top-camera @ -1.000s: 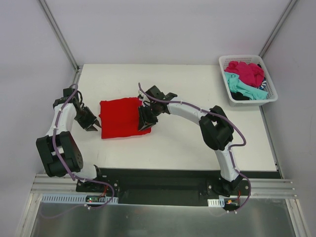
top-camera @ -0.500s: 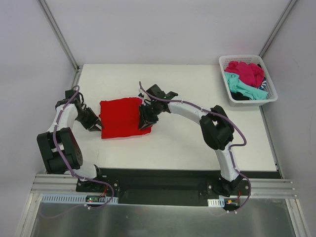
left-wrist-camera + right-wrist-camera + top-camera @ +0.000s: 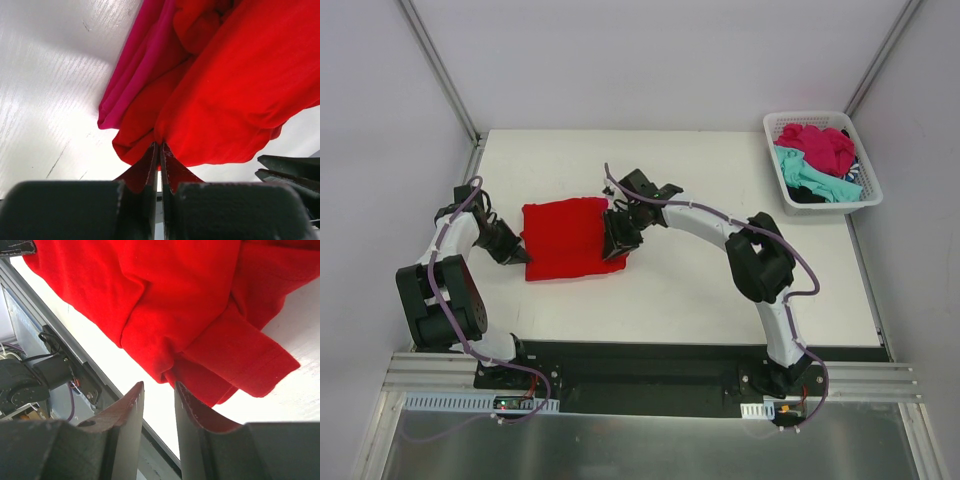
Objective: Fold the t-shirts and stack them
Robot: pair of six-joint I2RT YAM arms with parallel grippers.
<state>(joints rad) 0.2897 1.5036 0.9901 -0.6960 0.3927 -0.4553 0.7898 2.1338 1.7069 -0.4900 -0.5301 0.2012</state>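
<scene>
A bright red t-shirt (image 3: 570,238) lies folded on the white table (image 3: 720,290), left of centre. My left gripper (image 3: 523,256) is at its lower left corner, shut on the red cloth's edge (image 3: 160,145). A magenta-pink shirt (image 3: 135,75) shows beneath the red one in the left wrist view. At the shirt's right edge my right gripper (image 3: 617,240) stands open. A folded corner of the red shirt (image 3: 200,315) sits just past its fingertips (image 3: 178,386), touching one, with nothing between the jaws.
A white lattice basket (image 3: 775,122) stands at the back right corner, holding a magenta shirt (image 3: 817,143), a teal one (image 3: 805,175) and something dark (image 3: 807,195). The table's metal front rail (image 3: 650,352) runs below the arms.
My left gripper has moved right to the red shirt's lower left corner and shut on it. The right arm has barely shifted.
</scene>
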